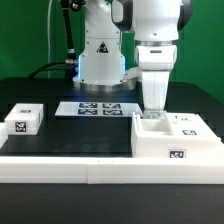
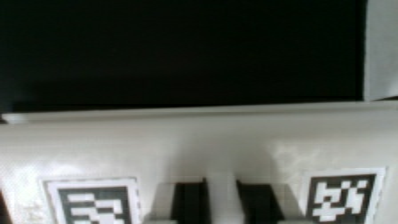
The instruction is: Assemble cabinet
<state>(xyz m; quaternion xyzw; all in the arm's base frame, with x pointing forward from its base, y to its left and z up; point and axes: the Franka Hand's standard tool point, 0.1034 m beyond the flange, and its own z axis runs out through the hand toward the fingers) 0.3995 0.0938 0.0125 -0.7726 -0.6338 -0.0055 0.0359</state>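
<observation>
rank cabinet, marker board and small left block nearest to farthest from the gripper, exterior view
1. cabinet: directly beneath the gripper, on the exterior view's right.
2. marker board: middle of the table, further back.
3. small block: far on the exterior view's left.

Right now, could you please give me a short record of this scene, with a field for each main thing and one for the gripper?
cabinet: large white tagged box, on the table at the exterior view's right
gripper: points down at the cabinet's top, near its end toward the exterior view's left; nearly shut
small block: white, tagged, at the exterior view's left, apart from the cabinet
marker board: flat before the arm's base
rail: long, low, white
table: black
</observation>
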